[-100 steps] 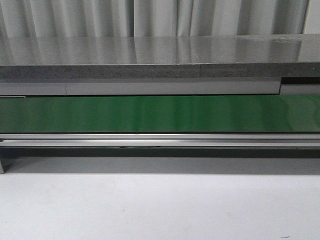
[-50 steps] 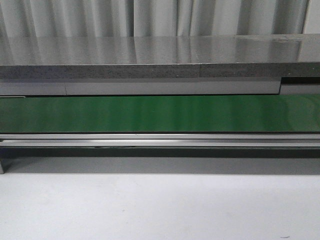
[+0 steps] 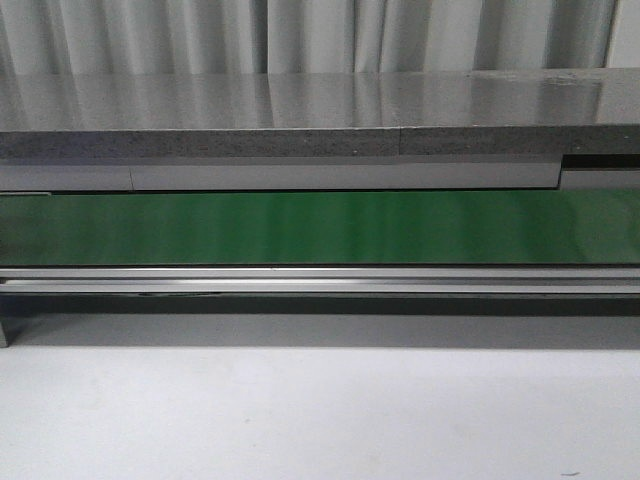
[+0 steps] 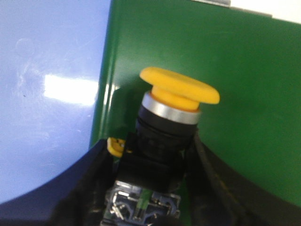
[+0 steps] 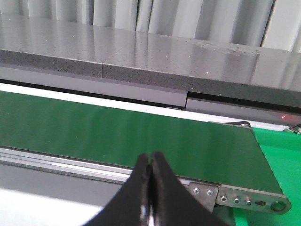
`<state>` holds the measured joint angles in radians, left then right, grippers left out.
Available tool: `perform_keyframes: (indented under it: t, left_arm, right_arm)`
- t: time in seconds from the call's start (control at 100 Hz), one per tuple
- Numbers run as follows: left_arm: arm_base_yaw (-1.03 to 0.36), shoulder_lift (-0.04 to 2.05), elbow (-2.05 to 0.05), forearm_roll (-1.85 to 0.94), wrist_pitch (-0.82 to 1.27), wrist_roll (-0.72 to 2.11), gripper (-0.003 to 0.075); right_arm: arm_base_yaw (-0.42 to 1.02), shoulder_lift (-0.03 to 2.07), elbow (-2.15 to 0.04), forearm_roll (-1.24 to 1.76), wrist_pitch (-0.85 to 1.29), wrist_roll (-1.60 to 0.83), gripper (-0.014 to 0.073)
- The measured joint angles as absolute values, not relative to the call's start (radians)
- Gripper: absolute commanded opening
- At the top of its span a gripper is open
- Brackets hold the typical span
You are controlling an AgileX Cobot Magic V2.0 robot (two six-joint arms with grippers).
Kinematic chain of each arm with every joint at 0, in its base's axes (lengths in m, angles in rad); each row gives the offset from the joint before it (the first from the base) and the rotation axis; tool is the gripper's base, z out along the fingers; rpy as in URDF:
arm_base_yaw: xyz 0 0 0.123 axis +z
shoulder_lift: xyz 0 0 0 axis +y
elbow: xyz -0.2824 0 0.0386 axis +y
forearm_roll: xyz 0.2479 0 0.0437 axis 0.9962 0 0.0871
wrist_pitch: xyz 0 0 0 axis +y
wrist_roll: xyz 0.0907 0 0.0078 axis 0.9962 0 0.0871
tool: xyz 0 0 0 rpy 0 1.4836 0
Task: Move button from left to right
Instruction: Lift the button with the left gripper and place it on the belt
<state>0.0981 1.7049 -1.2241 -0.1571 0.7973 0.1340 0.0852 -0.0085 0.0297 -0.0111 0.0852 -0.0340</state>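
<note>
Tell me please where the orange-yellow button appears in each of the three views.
Front view: not in it.
Left wrist view: button in the middle, between the left gripper's dark jaws.
Right wrist view: not in it.
Shared landmark: the green belt.

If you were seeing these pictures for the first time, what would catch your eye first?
The yellow mushroom-capped push-button with its black body, sitting between the left claw fingers over the green belt. Next, that long green conveyor belt crossing the front view, and the right claw pressed shut in front of the belt's side.
</note>
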Motion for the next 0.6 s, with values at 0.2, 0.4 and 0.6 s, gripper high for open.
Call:
perform_keyframes:
  t: [0.2, 0.4, 0.6]
  left_arm:
    - [0.098, 1.705, -1.224, -0.157, 0.799, 0.143, 0.0594]
    - [0.098, 1.676, -1.224, -0.159, 0.797, 0.162, 0.0591]
    - [0.083, 1.534, -1.186, -0.162, 0.745, 0.186, 0.0591]
  right_arm:
    - [0.085, -0.009, 0.030, -0.011, 0.085, -0.034, -0.0069]
    - [0.085, -0.009, 0.030, -0.011, 0.085, -0.034, -0.0069]
    - [0.085, -0.009, 0.030, -0.011, 0.085, -0.034, -0.0069]
